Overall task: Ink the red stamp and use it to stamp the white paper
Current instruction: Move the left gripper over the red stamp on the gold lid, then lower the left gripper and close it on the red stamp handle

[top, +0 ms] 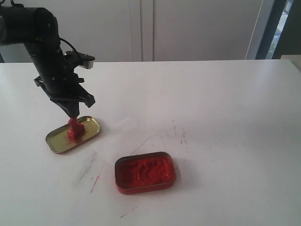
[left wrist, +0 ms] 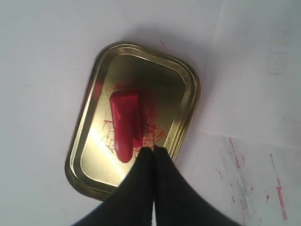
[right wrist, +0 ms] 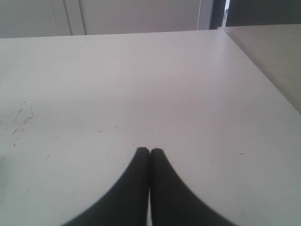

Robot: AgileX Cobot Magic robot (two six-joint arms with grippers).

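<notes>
Stamp (top: 74, 128) in red plastic stands in a shallow gold tin lid (top: 92, 127) on the worktop (top: 225, 117). The left gripper (top: 73, 114) hangs just above its handle, jaws pressed together on nothing. The white paper (top: 124, 134) lies beside the lid, with the ink tin (top: 145, 173) past it. The right gripper (right wrist: 149, 151) has its jaws closed too.

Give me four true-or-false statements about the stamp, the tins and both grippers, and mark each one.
1. The red stamp sits in the gold lid. True.
2. The ink tin is empty. False: it is full of lumpy red paste.
3. The left gripper hangs over the gold lid. True.
4. The right gripper is open. False: its jaws are closed together.
</notes>
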